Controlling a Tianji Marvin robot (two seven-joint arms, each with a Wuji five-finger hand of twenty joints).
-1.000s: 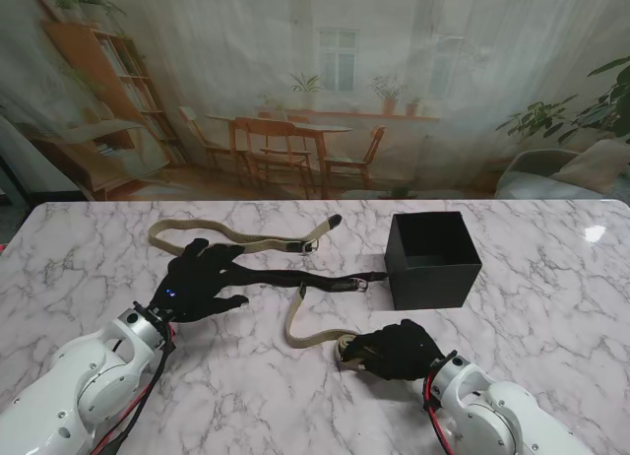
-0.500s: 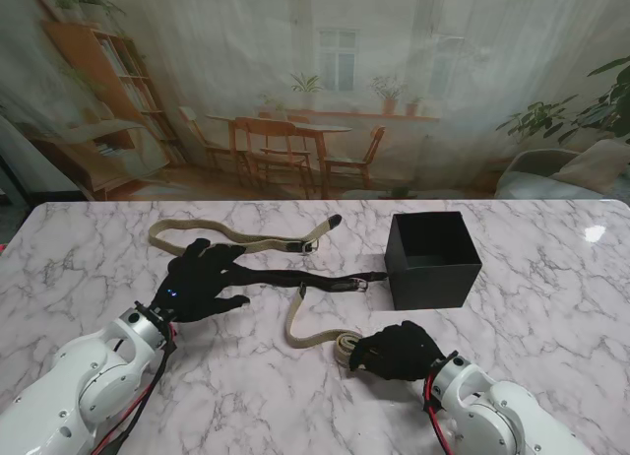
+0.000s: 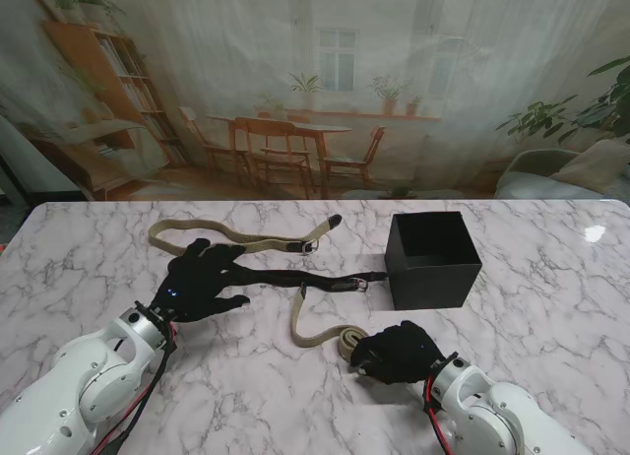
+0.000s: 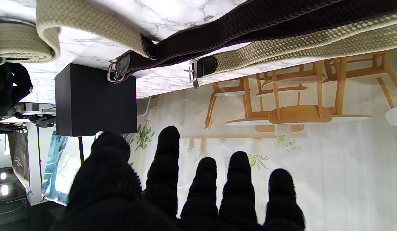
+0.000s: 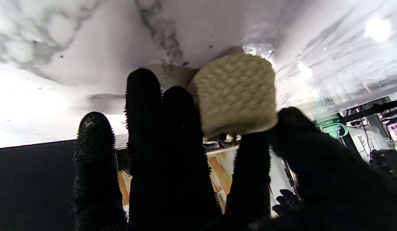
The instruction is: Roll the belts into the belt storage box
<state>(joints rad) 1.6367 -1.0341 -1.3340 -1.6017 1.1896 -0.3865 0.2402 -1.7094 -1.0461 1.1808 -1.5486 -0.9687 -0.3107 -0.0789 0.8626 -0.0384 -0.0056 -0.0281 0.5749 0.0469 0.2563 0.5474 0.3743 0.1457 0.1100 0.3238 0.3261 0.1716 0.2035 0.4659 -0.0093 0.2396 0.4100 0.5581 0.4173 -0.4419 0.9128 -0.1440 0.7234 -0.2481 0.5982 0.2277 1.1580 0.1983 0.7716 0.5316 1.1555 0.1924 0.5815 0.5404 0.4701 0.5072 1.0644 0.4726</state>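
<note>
Belts point(image 3: 295, 281) on marble table point(image 3: 551, 278), printed dining-room backdrop point(image 3: 325, 91), apparently.

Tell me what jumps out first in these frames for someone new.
The black belt storage box stands open and looks empty, right of centre on the marble table. Three belts sprawl left of it: the far beige belt, the black belt under the spread left hand, and the near beige belt. The right hand grips that belt's rolled end.

Tan woven belt point(image 3: 313, 329) — black box point(image 3: 432, 260).
</note>
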